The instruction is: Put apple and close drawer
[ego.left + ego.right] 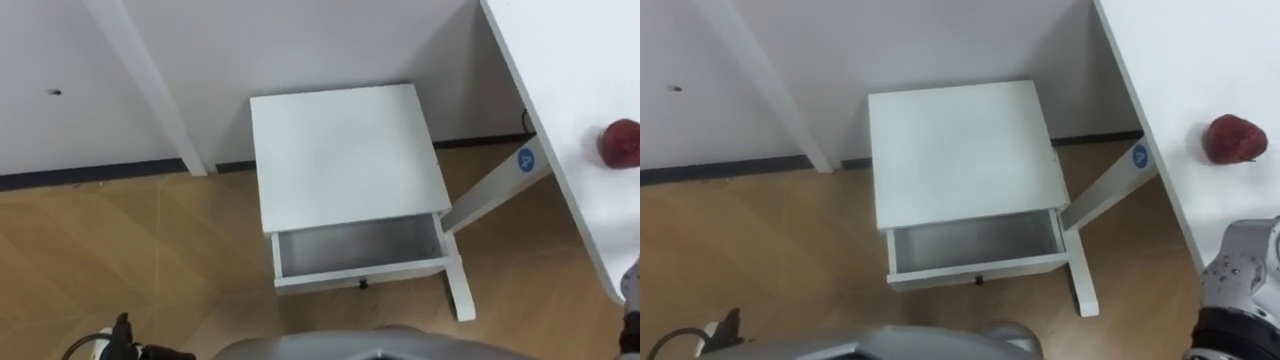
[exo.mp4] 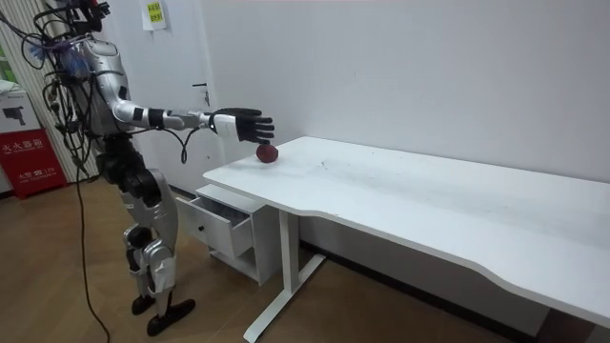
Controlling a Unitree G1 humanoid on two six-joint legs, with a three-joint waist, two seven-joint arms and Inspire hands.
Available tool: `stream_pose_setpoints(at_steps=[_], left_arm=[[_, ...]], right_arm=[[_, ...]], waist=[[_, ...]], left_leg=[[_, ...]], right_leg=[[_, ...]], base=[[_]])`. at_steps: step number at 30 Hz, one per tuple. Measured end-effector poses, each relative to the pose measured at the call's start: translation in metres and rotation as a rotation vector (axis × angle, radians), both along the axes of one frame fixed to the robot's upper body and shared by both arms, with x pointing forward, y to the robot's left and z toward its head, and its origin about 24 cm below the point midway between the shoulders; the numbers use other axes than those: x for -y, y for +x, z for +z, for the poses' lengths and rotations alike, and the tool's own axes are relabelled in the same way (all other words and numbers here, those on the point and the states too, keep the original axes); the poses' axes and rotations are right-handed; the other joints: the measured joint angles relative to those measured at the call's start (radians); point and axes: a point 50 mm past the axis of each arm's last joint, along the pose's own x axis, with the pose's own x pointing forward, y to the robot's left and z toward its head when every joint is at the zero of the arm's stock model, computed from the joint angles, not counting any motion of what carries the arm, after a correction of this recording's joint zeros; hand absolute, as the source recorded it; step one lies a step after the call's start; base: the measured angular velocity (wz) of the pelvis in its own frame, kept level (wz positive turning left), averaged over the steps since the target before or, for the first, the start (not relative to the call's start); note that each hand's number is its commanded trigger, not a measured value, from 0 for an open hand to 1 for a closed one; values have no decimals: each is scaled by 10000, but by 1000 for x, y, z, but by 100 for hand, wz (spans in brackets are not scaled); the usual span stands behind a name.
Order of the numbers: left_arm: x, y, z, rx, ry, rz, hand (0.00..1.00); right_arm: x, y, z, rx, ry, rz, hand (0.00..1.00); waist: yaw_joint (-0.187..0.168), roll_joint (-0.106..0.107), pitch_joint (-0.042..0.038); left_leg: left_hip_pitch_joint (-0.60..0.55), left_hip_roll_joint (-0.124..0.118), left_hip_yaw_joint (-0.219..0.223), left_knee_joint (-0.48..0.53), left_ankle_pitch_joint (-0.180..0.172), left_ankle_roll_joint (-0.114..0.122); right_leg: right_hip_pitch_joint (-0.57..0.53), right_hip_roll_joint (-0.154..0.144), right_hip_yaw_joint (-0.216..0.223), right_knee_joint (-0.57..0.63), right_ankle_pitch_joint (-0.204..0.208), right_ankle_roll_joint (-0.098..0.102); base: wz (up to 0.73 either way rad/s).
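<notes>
A dark red apple (image 1: 1234,138) lies on the white table (image 1: 1200,50) near its left edge, to my right. In the room view my right hand (image 2: 243,125) reaches out over the table, fingers straight, just above and short of the apple (image 2: 268,152), holding nothing. Its wrist (image 1: 1240,270) enters the eye view at lower right. Straight ahead stands a small white cabinet (image 1: 345,155). Its drawer (image 1: 355,245) is pulled open toward me and is empty inside. A dark bit of my left hand (image 1: 122,340) shows at the bottom left edge.
The table's white leg and foot (image 1: 458,280) stand right beside the drawer's right corner. A slanted white beam (image 1: 150,80) leans on the wall left of the cabinet. Wooden floor (image 1: 130,240) lies open to the left.
</notes>
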Motion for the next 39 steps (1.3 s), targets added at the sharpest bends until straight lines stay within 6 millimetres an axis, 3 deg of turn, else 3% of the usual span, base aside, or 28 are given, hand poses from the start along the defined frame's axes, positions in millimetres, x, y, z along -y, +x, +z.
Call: stream_pose_setpoints(at_steps=[6,13,18,23,30,39], left_arm=[[0,0,0,-101,27,-118,0],[-3,10,3,178,-12,-337,0],[-5,8,4,149,37,-334,0],[-8,1,5,-63,196,-440,0],[-12,-1,6,-176,369,-584,0],[-13,-6,6,-290,374,-531,0]], right_arm=[[-12,17,5,-1386,-1771,1672,0],[-13,21,3,-1663,-1839,2683,0],[-9,16,-14,-2418,-1472,3126,0],[4,11,-33,-3652,-1204,3647,0],[10,6,-42,-4223,-890,4070,0],[13,-1,-53,-4721,-522,4533,0]], waist=[[123,-22,12],[200,-227,56],[198,-460,-42],[168,-456,-36],[162,-277,44],[186,-286,39]], left_leg=[[-2,3,-50,-22,0,0],[17,6,-101,-24,1,-2],[48,4,-102,-1,1,-2],[129,-4,-66,-2,1,-1],[125,-2,-63,25,6,-9],[125,-3,-28,19,8,-12]], right_leg=[[12,-24,-131,-9,0,0],[76,-47,-247,-38,0,1],[99,-89,-223,-44,0,0],[167,-99,-209,-41,0,1],[156,-100,-250,-14,0,0],[126,-40,-230,-29,0,0]], base=[[3],[2],[-1],[-3],[0],[0]])
